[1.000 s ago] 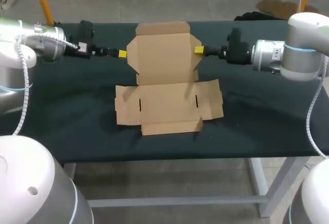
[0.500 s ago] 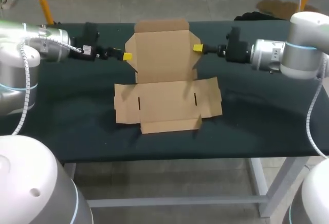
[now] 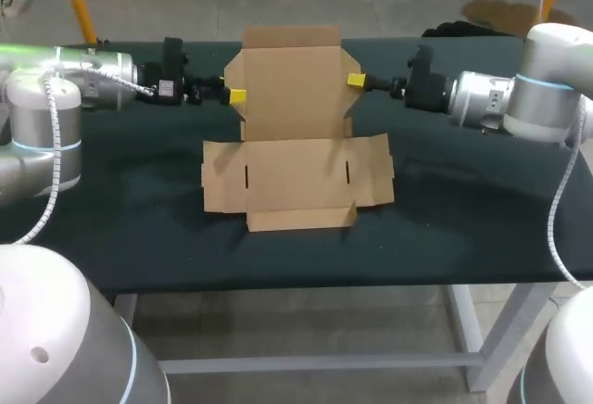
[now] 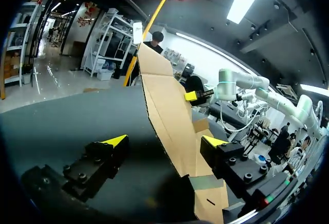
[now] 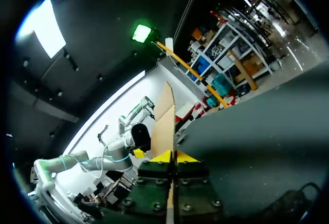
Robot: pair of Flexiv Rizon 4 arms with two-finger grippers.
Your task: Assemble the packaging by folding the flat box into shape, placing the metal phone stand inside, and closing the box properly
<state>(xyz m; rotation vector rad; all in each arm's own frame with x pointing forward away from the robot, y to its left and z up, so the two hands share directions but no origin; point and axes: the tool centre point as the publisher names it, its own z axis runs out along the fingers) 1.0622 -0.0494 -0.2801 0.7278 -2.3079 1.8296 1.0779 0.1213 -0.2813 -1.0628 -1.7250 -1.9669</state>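
Observation:
The brown cardboard box (image 3: 296, 177) lies unfolded on the dark table (image 3: 130, 200), with its rear lid panel (image 3: 292, 84) lifted nearly upright. My right gripper (image 3: 356, 81) is at the panel's right edge. In the right wrist view this right gripper (image 5: 168, 156) is shut on the thin cardboard edge (image 5: 165, 118), which rises from between its tips. My left gripper (image 3: 233, 95) is at the panel's left edge. In its own view the left gripper (image 4: 164, 142) is open, with the panel edge (image 4: 167, 98) standing between its fingers. No metal phone stand shows in any view.
The box's side flaps (image 3: 222, 186) and front flap (image 3: 301, 219) lie flat on the table toward its near edge. Bare table surface extends on both sides of the box under each arm.
The rear panel has stayed nearly upright. My left gripper moved right onto the panel's left edge, the right gripper shifted slightly left, and the box slid a little left.

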